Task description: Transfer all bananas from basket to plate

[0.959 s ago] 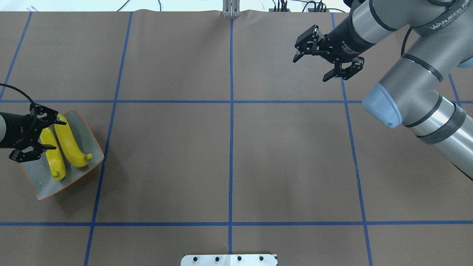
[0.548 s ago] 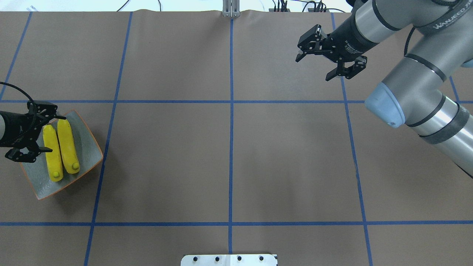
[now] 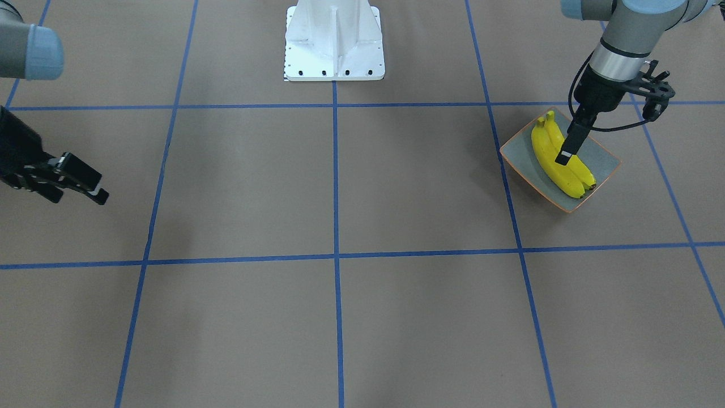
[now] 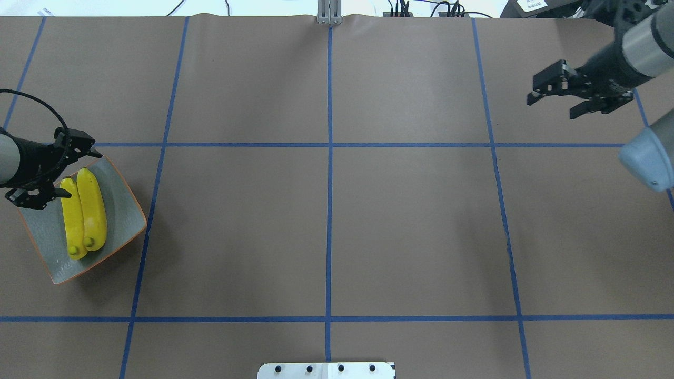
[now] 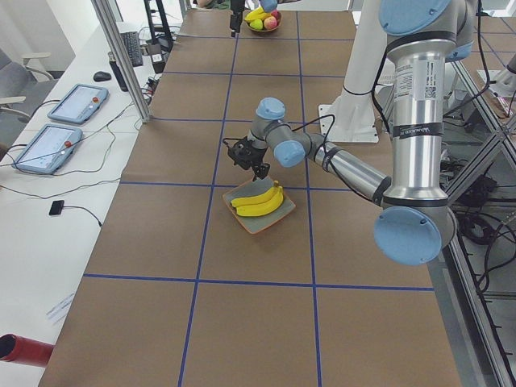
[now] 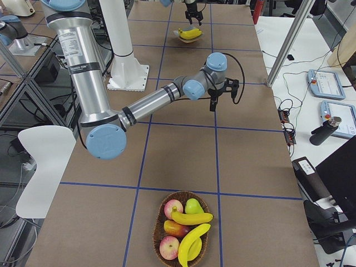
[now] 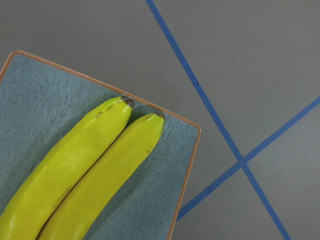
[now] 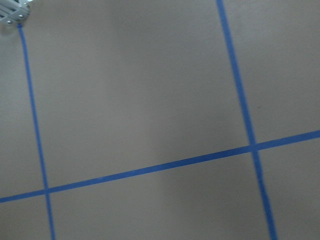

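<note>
Two yellow bananas lie side by side in the grey-green plate at the table's left edge. The left wrist view shows their dark tips near the orange-rimmed corner of the plate. My left gripper hovers open and empty over the bananas' far ends. My right gripper hangs open and empty above bare table at the far right. The basket stands at the right end of the table and holds two more bananas among apples and a green pear.
Blue tape lines divide the brown table cover into squares. The white robot base sits at the middle of the near edge. Beyond the table's sides are tablets, cables and a white chair.
The two bananas have rolled together and now lie parallel on the plate. My left gripper has drawn back toward their far ends. The right arm has swung well to the right.
</note>
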`<action>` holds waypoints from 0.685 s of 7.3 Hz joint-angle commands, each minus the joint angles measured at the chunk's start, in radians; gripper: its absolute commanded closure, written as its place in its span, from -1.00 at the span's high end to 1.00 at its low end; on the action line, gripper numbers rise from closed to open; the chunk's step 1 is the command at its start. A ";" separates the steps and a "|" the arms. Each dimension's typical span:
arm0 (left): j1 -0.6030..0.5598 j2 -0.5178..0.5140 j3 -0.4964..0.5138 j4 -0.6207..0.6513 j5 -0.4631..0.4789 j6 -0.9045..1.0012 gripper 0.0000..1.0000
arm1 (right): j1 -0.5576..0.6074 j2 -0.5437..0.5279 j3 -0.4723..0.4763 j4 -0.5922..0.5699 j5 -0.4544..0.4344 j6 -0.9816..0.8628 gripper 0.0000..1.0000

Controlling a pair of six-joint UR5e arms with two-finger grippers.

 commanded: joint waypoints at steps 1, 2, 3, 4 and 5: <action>-0.005 -0.077 0.009 0.088 0.000 0.048 1.00 | 0.115 -0.171 -0.012 -0.008 -0.010 -0.318 1.00; -0.004 -0.083 0.009 0.088 0.000 0.046 1.00 | 0.170 -0.199 -0.041 -0.008 -0.013 -0.391 1.00; -0.004 -0.088 0.012 0.088 0.000 0.046 1.00 | 0.217 -0.225 -0.069 -0.008 -0.042 -0.507 1.00; -0.002 -0.089 0.018 0.088 0.000 0.046 1.00 | 0.252 -0.247 -0.104 -0.018 -0.092 -0.639 1.00; -0.002 -0.108 0.029 0.088 0.000 0.046 1.00 | 0.299 -0.240 -0.133 -0.055 -0.121 -0.786 1.00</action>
